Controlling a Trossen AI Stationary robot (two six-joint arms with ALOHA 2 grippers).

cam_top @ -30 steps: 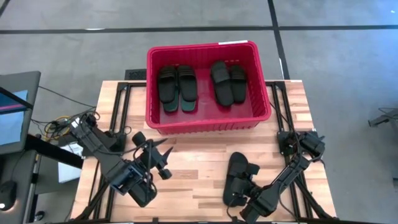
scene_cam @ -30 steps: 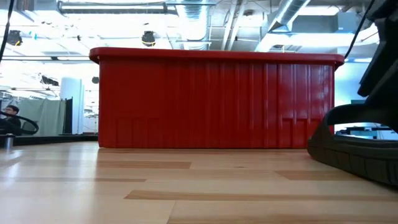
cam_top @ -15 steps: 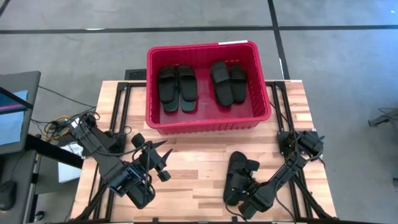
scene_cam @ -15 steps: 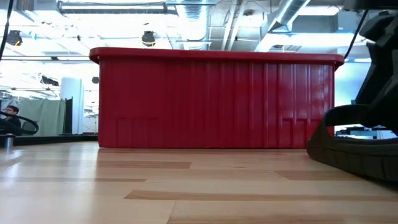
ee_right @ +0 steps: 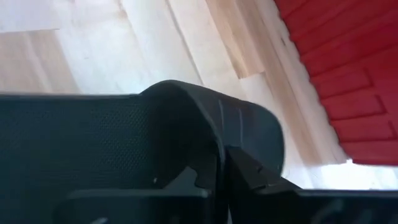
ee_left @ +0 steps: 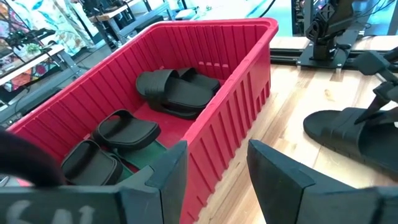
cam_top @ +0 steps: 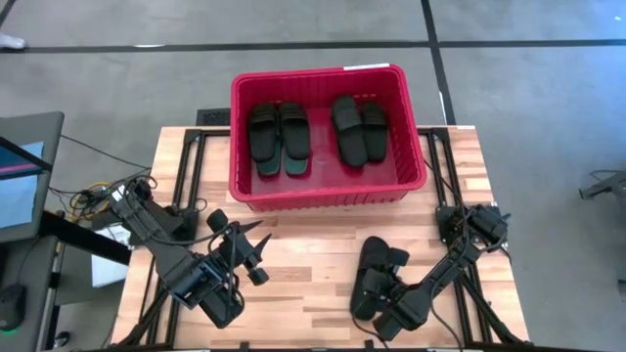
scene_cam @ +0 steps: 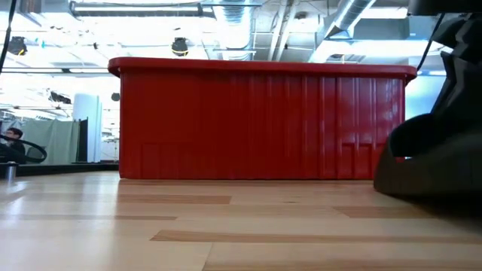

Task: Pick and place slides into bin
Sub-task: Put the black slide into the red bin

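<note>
**Right claw pinched on a black slide at the table's near edge**

Nearest, partly hidden under the right gripper (cam_top: 391,311): one matte black slide (cam_top: 375,279) lying on the pale wooden table (cam_top: 303,244), strap pinched between closed fingers, arm bent low from the right post. Low view crowded by a blurred dark sole. Left gripper (cam_top: 256,256) hovering over the boards, fingers spread, empty. Farther back, ribbed red plastic bin (cam_top: 328,194), holding four black slides (cam_top: 279,137); green barely showing beneath one pair.

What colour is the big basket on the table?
Red, the bin; the high view shows it best.
</note>
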